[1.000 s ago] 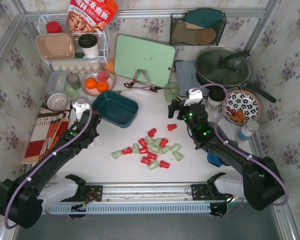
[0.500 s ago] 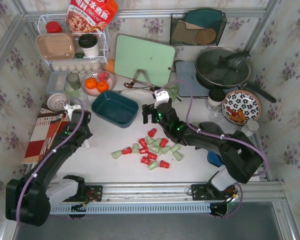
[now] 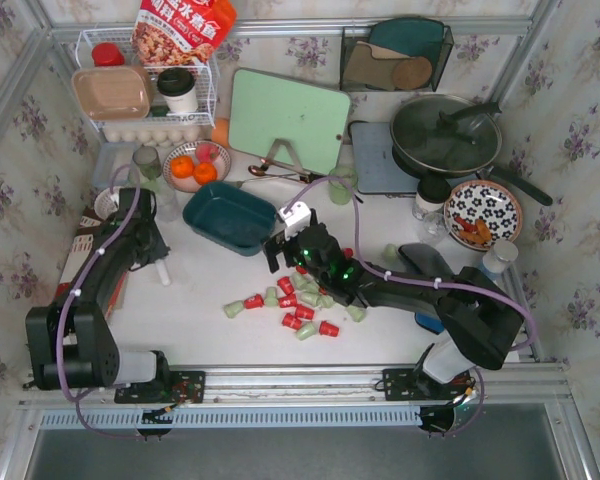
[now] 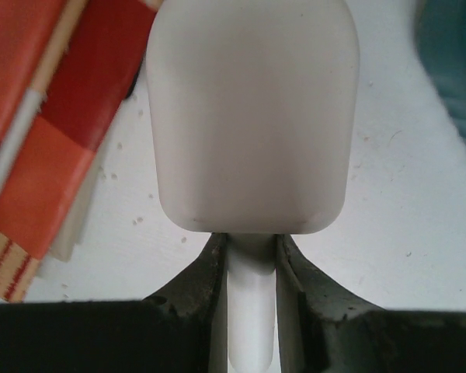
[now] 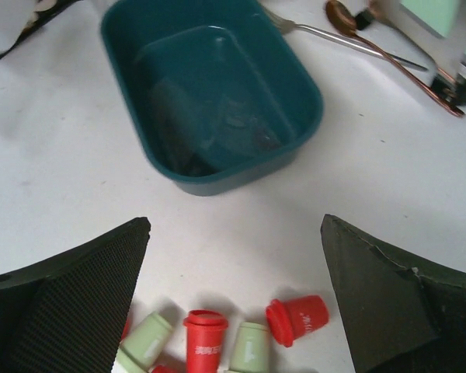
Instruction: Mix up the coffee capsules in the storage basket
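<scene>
Red and pale green coffee capsules (image 3: 298, 305) lie scattered on the white table, none in the storage basket. Several show at the bottom of the right wrist view (image 5: 206, 336). The storage basket (image 3: 230, 217), a dark teal tray, stands empty (image 5: 210, 93) just beyond them. My right gripper (image 3: 283, 255) hovers open (image 5: 234, 233) over the far edge of the pile, between capsules and basket. My left gripper (image 3: 152, 250) is at the left, over the cloth's edge, shut (image 4: 248, 245) on the handle of a white scoop (image 4: 252, 116).
A red-striped cloth (image 3: 95, 270) lies at the left edge. Behind the basket are a bowl of oranges (image 3: 195, 168), spoons (image 3: 280, 175) and a green cutting board (image 3: 288, 120). A pan (image 3: 445, 135) and a patterned plate (image 3: 483, 213) stand at the right.
My right arm swung left from the right side to above the capsules near the basket. My left arm pulled back leftward toward the cloth, still holding the scoop.
</scene>
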You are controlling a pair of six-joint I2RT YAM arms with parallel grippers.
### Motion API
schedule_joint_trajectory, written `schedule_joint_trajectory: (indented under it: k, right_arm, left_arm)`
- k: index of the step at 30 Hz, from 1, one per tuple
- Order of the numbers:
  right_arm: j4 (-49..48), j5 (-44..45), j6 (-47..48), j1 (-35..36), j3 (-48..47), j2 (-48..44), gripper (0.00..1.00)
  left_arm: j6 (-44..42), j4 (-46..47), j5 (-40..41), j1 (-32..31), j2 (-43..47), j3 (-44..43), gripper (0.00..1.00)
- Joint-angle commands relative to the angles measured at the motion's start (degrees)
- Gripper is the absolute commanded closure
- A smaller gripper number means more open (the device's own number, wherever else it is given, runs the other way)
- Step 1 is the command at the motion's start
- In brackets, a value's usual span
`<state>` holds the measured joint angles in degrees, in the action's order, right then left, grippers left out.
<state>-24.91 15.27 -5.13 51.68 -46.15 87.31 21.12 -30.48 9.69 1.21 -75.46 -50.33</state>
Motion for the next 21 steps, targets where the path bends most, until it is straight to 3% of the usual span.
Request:
schedule_joint_trajectory:
  k: [1,6,13,16,21]
  right_arm:
    - [-5.1,0.4,3.7,2.2,0.2,0.4,0.00]
    - [-5.9,-0.5,0.4,2.3,0.6,0.2,0.00]
    - [-4.7,0.6,2.1,2.3,0.7,-0.5,0.00]
    - [-5.1,1.0,2.0,2.3,1.0,-0.7,0.00]
    - [-5.9,1.3,-1.3,2.3,0.7,1.0,0.00]
  left_arm:
    - [-8.2,-7.2,-1.4,1.0,-4.8,-8.0,1.00]
    - [-18.6,-9.6,-1.2,1.6,-10.5,-14.5,1.00]
    - [-36.4,-11.1,-1.9,3.3,-12.1,-13.5,1.00]
    - [-39.2,-11.0,-0.8,4.3,-12.3,-12.3,1.00]
    - [-39.2,-11.3,-2.2,7.3,-14.7,-11.9,0.89]
